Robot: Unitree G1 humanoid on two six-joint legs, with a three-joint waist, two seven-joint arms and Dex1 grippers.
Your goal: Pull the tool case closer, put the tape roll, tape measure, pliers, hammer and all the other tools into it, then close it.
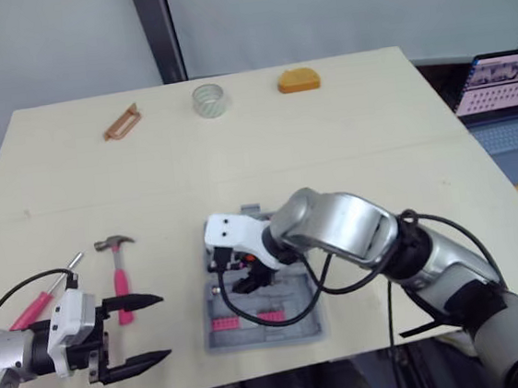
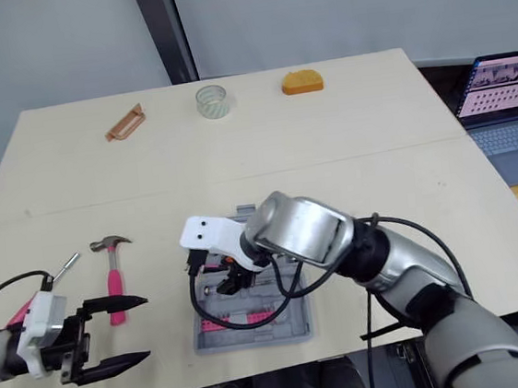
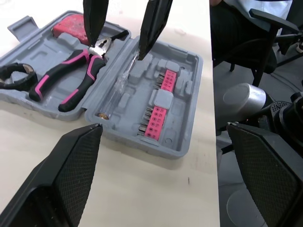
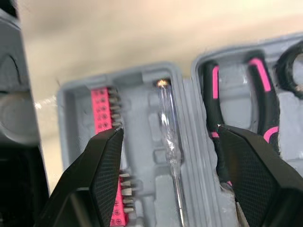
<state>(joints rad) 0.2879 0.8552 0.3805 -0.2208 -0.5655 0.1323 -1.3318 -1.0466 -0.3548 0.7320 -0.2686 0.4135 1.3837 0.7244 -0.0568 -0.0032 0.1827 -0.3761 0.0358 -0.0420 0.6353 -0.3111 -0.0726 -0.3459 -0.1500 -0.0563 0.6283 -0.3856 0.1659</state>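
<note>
Head views, case: the grey moulded-plastic tool case (image 1: 311, 332) lies open and flat near the front edge of the pale wooden table (image 1: 370, 108), between the two arms.
Head views, right gripper: the right gripper (image 1: 245, 279) hangs low over the open case.
Head views, left gripper: the left gripper (image 1: 164, 326) has its two black fingers spread wide with nothing between them. It sits just beside the pink-handled hammer (image 1: 118, 274).
Head views, loose tools: a pink-handled screwdriver (image 1: 39, 308) lies by the left arm. The clear tape roll (image 1: 209, 99), the orange sponge-like block (image 1: 298, 80) and a flat brown tool (image 1: 122, 121) lie well apart along the far edge.
Left wrist view: the black-and-pink pliers (image 3: 71, 82) lie in one half of the case. A clear-handled screwdriver (image 3: 116, 87) and pink bit strips (image 3: 158, 113) sit in the other half. The right gripper's fingers are parted above the pliers' head and grip nothing.
Right wrist view: the parted fingers (image 4: 102, 175) straddle the clear-handled screwdriver and are empty.
Handling, judged: the case looks stiff and light, with smooth walls that could slip. A raised rim near the hinge seems the best place to hold it, dragging flat so the loaded tools stay seated.
Hammer, judged: it is head-heavy, so grip the handle close to the head.
</note>
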